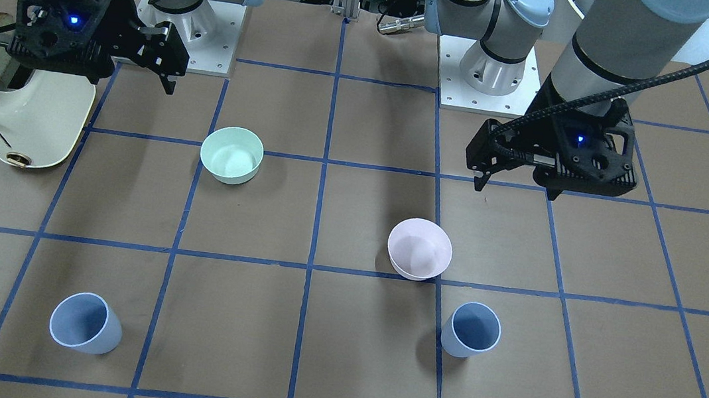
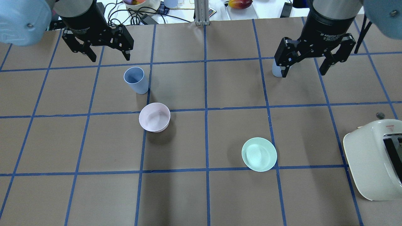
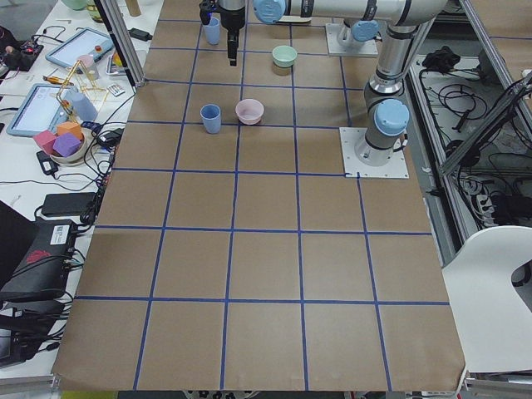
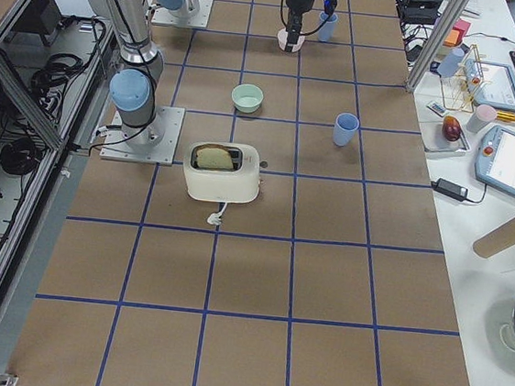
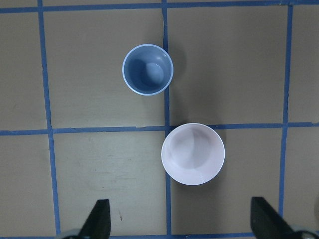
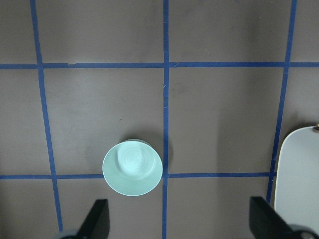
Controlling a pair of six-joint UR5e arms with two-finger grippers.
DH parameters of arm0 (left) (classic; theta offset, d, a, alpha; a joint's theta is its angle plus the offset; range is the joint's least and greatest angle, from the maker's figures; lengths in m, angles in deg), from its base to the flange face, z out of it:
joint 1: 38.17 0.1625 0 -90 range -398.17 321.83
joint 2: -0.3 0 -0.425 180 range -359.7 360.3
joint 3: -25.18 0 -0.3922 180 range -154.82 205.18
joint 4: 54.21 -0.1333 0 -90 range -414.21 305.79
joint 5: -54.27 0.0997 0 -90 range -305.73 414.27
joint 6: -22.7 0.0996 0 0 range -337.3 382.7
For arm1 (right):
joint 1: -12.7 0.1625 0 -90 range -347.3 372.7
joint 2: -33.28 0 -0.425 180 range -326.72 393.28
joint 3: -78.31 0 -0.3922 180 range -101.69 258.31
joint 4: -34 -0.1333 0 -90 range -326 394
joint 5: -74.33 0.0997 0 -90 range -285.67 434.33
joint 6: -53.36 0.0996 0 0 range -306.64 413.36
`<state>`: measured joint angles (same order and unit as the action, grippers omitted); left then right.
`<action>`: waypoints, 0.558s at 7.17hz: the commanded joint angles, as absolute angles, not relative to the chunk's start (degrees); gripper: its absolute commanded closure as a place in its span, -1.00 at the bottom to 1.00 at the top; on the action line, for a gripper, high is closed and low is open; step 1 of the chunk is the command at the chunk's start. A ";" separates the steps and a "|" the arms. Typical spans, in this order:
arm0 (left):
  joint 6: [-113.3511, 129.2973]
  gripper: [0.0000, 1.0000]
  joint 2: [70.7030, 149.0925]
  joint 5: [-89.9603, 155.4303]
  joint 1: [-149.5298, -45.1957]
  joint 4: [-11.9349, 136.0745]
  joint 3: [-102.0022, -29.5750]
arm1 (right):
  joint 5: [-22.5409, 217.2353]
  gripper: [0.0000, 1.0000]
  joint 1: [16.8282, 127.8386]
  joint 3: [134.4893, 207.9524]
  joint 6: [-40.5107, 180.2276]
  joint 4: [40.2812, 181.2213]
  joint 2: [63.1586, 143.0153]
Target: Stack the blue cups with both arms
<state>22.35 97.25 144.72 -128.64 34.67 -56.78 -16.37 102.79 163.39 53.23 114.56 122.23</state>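
One blue cup (image 1: pixel 472 329) stands upright beside the pink bowl; it also shows in the overhead view (image 2: pixel 136 80) and the left wrist view (image 5: pixel 147 69). The other blue cup (image 1: pixel 85 323) stands far off on the right arm's side, and the right gripper's finger partly hides it in the overhead view (image 2: pixel 276 70). My left gripper (image 2: pixel 110 58) is open and empty, raised above the table short of the first cup. My right gripper (image 2: pixel 303 73) is open and empty, raised near the mint bowl and the toaster.
A pink bowl (image 2: pixel 154 117) sits just nearer the robot than the first cup. A mint-green bowl (image 2: pixel 259 154) sits on the right side. A white toaster (image 2: pixel 373 160) with toast stands at the right edge. Clutter lies beyond the table's far edge.
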 commanded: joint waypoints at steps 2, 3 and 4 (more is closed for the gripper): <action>22.00 -1.00 97.25 144.79 -128.61 34.73 -56.73 | -16.47 -1.00 102.79 163.39 52.92 114.60 122.22; 22.00 -1.00 97.25 144.80 -128.69 34.74 -56.91 | -16.38 -1.00 102.79 163.39 53.09 114.51 122.14; 22.00 -1.00 97.25 144.80 -128.69 34.65 -57.00 | -16.73 -1.00 102.70 163.48 53.18 114.34 122.05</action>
